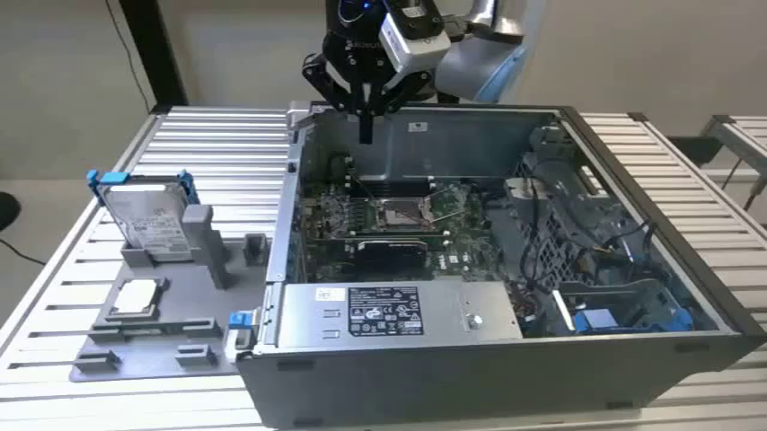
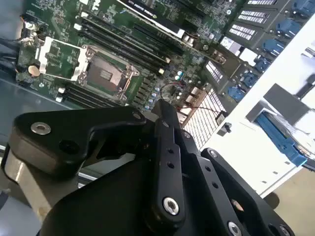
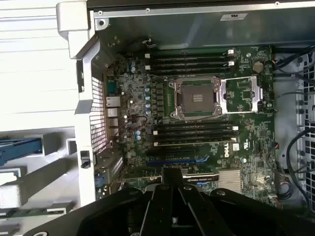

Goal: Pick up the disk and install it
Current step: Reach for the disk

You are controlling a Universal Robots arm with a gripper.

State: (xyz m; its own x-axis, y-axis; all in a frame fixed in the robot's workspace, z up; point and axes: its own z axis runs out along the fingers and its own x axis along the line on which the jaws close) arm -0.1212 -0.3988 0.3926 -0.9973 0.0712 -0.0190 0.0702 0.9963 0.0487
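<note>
The disk [image 1: 150, 220] is a silver-grey drive with a white label and a blue bracket. It stands upright in a grey holder [image 1: 180, 296] on the table, at the exterior view's left, outside the computer case. My gripper [image 1: 365, 133] hangs above the far left corner of the open case, well apart from the disk. Its black fingers are shut together with nothing between them. In both wrist views the joined fingertips [image 2: 160, 105] [image 3: 172, 171] point down over the green motherboard [image 3: 197, 123]. The disk's blue bracket [image 3: 19, 147] shows beyond the case wall.
The open case [image 1: 504, 121] holds the motherboard with its processor socket [image 1: 401, 214], a silver power supply [image 1: 396, 310], loose cables and a blue drive bay [image 1: 599, 319] at the near right. A small square silver chip [image 1: 136, 296] lies on the grey holder. Slatted table [image 1: 215, 153] surrounds everything.
</note>
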